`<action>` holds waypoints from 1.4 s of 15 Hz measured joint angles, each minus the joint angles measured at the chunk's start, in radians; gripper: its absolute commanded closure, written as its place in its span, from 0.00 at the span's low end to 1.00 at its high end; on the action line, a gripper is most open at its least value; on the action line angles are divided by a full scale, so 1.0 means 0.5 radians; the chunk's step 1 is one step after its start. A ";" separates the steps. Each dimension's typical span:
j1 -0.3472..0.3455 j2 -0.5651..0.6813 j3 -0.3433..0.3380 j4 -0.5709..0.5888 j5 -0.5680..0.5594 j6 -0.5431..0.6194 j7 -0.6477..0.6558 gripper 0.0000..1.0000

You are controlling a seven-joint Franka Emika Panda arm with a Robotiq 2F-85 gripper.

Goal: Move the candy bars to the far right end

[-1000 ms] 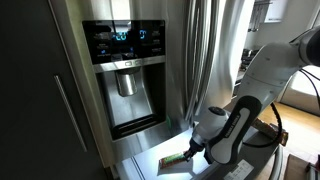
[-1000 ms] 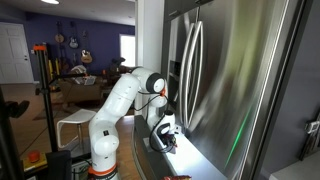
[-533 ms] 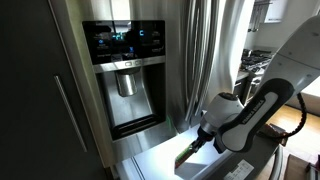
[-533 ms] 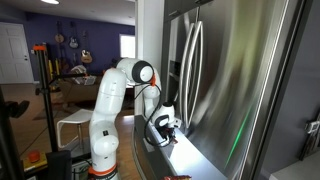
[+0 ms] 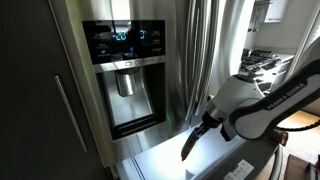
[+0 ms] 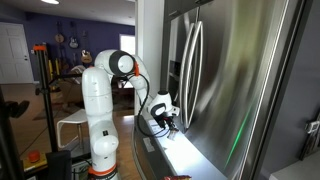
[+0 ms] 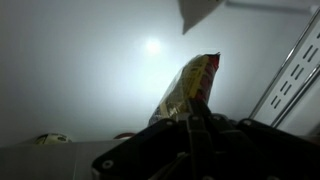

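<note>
My gripper [image 5: 201,130] is shut on one candy bar [image 5: 188,147], a narrow dark bar hanging tilted below the fingers. It is in the air over the pale flat panel [image 5: 160,163] in front of the fridge. In the wrist view the candy bar [image 7: 192,85] has a yellow-green wrapper with a red tip and sticks up out of the gripper [image 7: 195,120]; the panel [image 7: 80,70] fills the background. In an exterior view the gripper [image 6: 170,122] hangs just above the panel [image 6: 190,158], close to the fridge door. Another wrapped item shows at the bottom of an exterior view.
The black water dispenser recess [image 5: 125,92] is set in the fridge front behind the panel. Steel fridge doors with long handles [image 6: 192,70] rise beside the gripper. The white arm base [image 6: 100,140] stands at the panel's side, with a white stool [image 6: 70,125] behind it.
The gripper has lifted the candy bar off the panel, and the bar now hangs in the air. The arm has risen, carrying the bar almost straight up.
</note>
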 measured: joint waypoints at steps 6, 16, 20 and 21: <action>0.210 -0.483 -0.165 -0.151 -0.022 -0.362 0.013 0.99; 0.187 -0.729 -0.467 -0.138 -0.073 -1.236 -0.028 0.99; 0.160 -0.749 -0.638 -0.130 -0.063 -1.446 -0.165 0.99; 0.152 -0.767 -0.673 -0.130 -0.060 -1.500 -0.218 0.99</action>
